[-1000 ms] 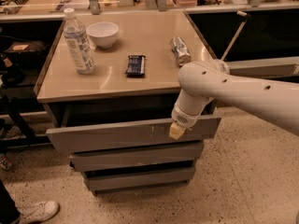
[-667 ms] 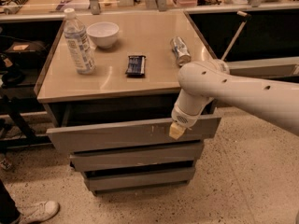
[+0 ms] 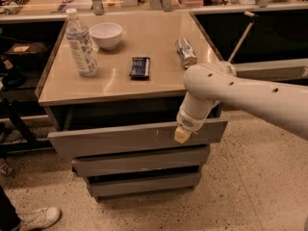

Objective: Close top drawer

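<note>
The top drawer [image 3: 120, 137] is a wide grey drawer pulled out from under the tan countertop, with small white scuff marks right of centre on its front panel. My gripper [image 3: 182, 134] hangs from the white arm [image 3: 240, 93] and its yellowish tip rests against the front panel, right of centre, near the scuffs. Two narrower grey drawer fronts [image 3: 142, 161] sit below, less far out.
On the countertop [image 3: 159, 66] stand a water bottle [image 3: 81, 43], a white bowl [image 3: 106, 34], a dark snack bar [image 3: 140, 67] and a lying can [image 3: 185, 52]. A person's shoe [image 3: 38, 219] is at lower left. Dark shelving stands to the left.
</note>
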Available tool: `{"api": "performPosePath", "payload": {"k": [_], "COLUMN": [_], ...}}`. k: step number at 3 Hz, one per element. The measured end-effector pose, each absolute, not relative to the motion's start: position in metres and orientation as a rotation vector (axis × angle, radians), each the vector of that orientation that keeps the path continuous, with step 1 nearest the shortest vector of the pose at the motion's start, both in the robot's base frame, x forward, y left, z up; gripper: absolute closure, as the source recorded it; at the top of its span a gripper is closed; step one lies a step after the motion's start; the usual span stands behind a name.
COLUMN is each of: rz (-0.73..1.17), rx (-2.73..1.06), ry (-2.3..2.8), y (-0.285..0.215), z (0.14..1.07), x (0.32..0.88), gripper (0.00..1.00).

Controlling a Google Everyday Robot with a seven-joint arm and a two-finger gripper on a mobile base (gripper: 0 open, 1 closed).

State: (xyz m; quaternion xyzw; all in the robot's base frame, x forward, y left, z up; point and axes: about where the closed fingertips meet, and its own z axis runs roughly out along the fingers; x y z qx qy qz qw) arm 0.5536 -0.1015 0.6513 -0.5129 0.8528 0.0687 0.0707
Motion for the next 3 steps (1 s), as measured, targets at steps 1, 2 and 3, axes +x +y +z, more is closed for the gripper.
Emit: {"api": "performPosePath", "payload": {"k": [1,2,3], "rz": [0.207,0.207,0.207], "rx": [-1.543,-1.543,-1.543], "ry": [2.565,2.565,2.565], "y": [-0.1015,-0.1015,-0.1015], "z": [0.6513,0.6513,0.6513], "x": [0.5536,0.5536,0.5536], "gripper": [0.12,0.00,0.00]}}
